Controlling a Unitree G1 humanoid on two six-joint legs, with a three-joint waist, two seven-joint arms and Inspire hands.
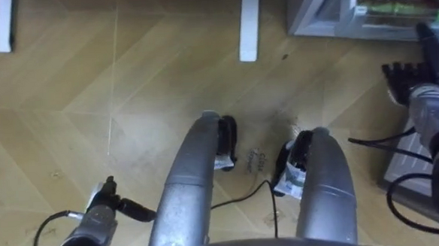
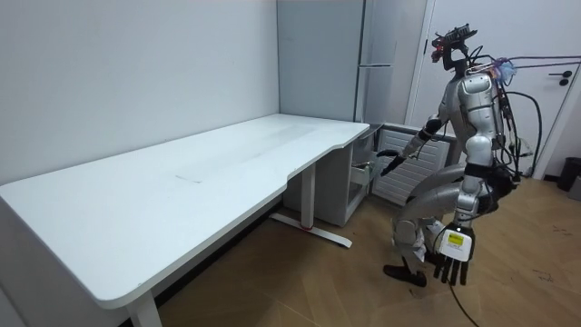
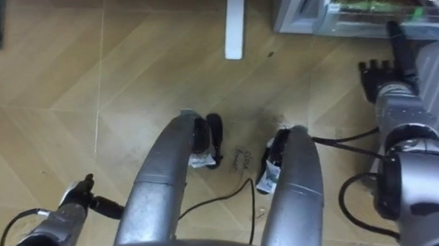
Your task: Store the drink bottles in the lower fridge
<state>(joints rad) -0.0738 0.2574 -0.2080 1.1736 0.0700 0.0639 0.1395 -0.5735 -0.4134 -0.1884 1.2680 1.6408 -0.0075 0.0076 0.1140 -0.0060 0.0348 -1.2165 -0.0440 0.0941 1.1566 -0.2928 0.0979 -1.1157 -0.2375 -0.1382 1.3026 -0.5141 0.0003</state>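
Note:
The lower fridge compartment (image 1: 334, 11) stands open at the upper right, low by the floor. Inside it lie green-labelled things (image 1: 394, 8) behind a clear front; I cannot tell whether they are drinks. My right hand (image 1: 416, 75) reaches toward that opening with relaxed fingers and holds nothing. In the room view it (image 2: 392, 166) is stretched out to the open compartment (image 2: 399, 150). My left hand (image 1: 103, 208) hangs low at my left side, open and empty, and appears in the room view (image 2: 451, 259) near knee height. I stand with bent knees facing the fridge.
A tall grey fridge (image 2: 363, 54) rises above the open compartment. A large white table (image 2: 182, 182) stands to my left; its white legs (image 1: 248, 23) reach the wooden floor (image 1: 127, 90) ahead of me. A white door (image 2: 536, 54) is behind me.

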